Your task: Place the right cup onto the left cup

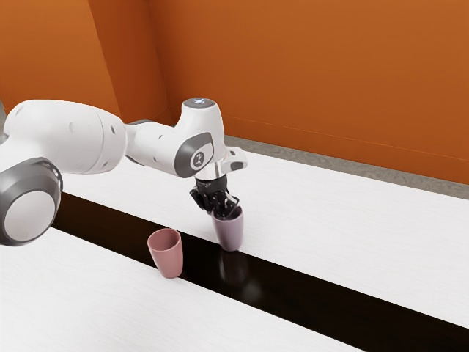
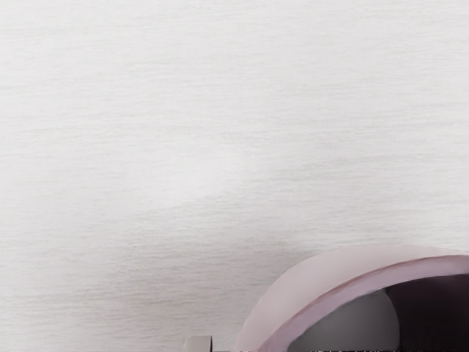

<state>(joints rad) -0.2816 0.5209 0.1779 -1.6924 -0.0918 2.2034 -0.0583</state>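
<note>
Jaws: could not tell from either view whether they were open or closed, or gripping anything.
Gripper [image 1: 226,211]: pointed down, low at the mouth of the purple cup [image 1: 231,231], overlapping its rim in the exterior view.
Purple cup: task's cup on the exterior view's right. Mouth up, base over the dark strip [image 1: 322,297] near the strip's far edge. Could not tell if the base touched down.
Purple cup, wrist view: part of the rim and the dark inside showed close under the hand, with pale tabletop beyond the rim.
Pink cup [image 1: 168,257]: the other task cup, on the exterior view's left of the purple one and nearer the camera. Mouth up, base at the strip's near edge.
Cup spacing: near each other, a gap between, no contact. Purple was not on pink.
Arm [image 1: 77,136]: white with grey joints, came in from the exterior view's left, bent down at the wrist above the purple cup.
Table [image 1: 366,220]: white, faint grain, dark glossy strip running across it. Strip carried a dim reflection below the purple cup.
Wall [image 1: 308,81]: orange, behind the table.
Floor [image 1: 352,166]: grey band between table and wall.
</note>
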